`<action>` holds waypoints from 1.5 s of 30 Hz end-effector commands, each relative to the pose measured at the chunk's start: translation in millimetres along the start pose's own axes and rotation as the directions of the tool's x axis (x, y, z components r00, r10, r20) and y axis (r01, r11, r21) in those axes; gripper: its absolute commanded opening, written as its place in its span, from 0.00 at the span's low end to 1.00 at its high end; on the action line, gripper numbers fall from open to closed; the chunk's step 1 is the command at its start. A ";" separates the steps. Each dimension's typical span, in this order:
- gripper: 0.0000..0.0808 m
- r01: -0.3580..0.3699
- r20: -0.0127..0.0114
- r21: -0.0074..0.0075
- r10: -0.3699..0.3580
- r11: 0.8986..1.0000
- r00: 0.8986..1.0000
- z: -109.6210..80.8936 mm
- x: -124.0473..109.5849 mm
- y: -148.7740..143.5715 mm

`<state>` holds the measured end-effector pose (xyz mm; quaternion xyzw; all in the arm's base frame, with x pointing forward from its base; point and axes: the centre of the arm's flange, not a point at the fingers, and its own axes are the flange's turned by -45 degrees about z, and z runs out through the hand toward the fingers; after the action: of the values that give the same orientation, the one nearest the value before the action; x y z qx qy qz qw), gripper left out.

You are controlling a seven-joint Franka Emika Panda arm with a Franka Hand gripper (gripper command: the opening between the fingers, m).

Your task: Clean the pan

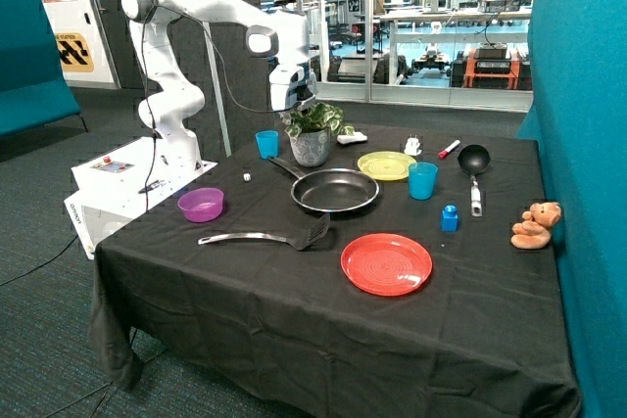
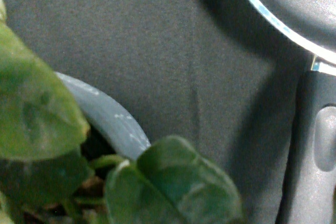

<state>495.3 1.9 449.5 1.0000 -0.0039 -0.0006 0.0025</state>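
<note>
The pan (image 1: 335,190) is a large round shallow black frying pan with a shiny rim. It lies near the middle of the black-clothed table, its long dark handle pointing toward the blue cup beside the potted plant (image 1: 312,134). My gripper (image 1: 302,105) hangs just above the plant's leaves, behind the pan's handle. In the wrist view the pan's rim (image 2: 278,24) and handle (image 2: 315,145) show beside the plant's grey pot (image 2: 113,119) and green leaves (image 2: 173,182). Nothing shows in the gripper.
A black slotted spatula (image 1: 265,238) lies in front of the pan, and a purple bowl to the left of the pan. A red plate (image 1: 386,263), yellow plate (image 1: 386,164), two blue cups (image 1: 422,180) (image 1: 266,144), a small ladle-like pan (image 1: 474,159) and a teddy (image 1: 536,225) stand around.
</note>
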 end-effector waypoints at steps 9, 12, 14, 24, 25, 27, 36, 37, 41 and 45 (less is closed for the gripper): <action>0.56 0.361 -0.003 0.004 -0.361 0.933 0.933 -21.4 10.7 -11.3; 0.54 0.375 -0.003 0.004 -0.375 0.927 0.927 -25.7 11.1 -17.2; 0.54 0.386 -0.003 0.004 -0.386 0.922 0.922 -27.6 11.1 -21.5; 0.54 0.479 -0.003 0.004 -0.479 0.878 0.878 -38.2 12.4 -59.6; 0.54 0.500 -0.004 0.004 -0.500 0.866 0.866 -40.5 13.0 -69.0; 0.56 0.516 -0.004 0.004 -0.516 0.857 0.857 -43.0 13.9 -79.4; 0.63 0.596 -0.004 0.003 -0.596 0.803 0.803 -57.2 15.9 -136.2; 0.69 0.596 -0.004 0.003 -0.596 0.803 0.803 -57.8 16.1 -139.0; 0.77 0.596 -0.004 0.003 -0.596 0.803 0.803 -58.4 16.2 -141.6; 0.78 0.596 -0.004 0.003 -0.596 0.803 0.803 -58.4 16.2 -141.8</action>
<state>511.2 121.9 501.3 0.9565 0.2918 0.0006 -0.0009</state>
